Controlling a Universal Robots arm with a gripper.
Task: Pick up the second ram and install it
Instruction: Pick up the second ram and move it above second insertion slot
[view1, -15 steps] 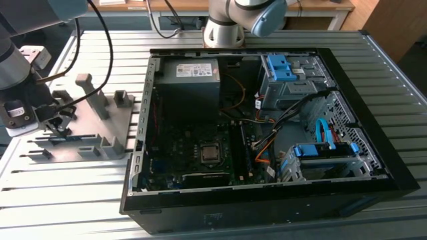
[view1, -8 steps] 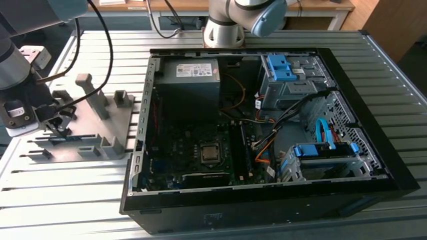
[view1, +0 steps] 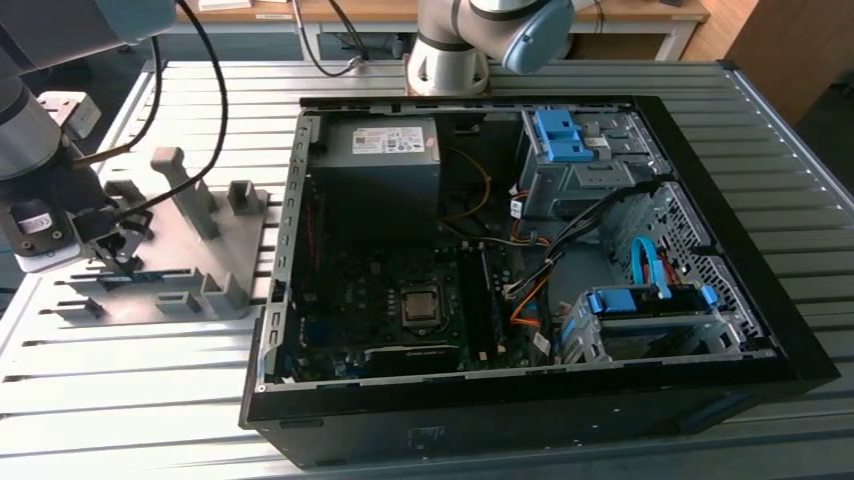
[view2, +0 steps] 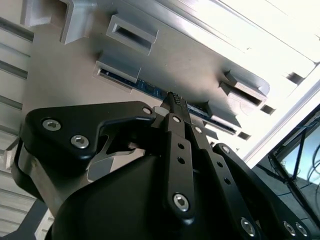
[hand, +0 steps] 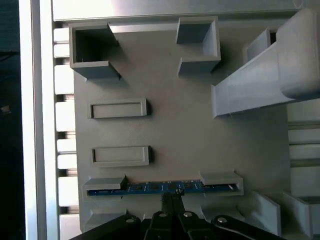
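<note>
One tool (hand: 172, 196), fingers drawn close together on the middle of the second ram's (hand: 145, 187) upper edge. One second ram, a blue-edged stick standing on edge in two end slots of the grey fixture (hand: 175, 125). The fixture stands on the slatted table (view1: 134, 370), at the exterior view's left of the open computer case (view1: 787, 340). In the second wrist view the fingertips (view2: 172, 99) touch the stick.
</note>
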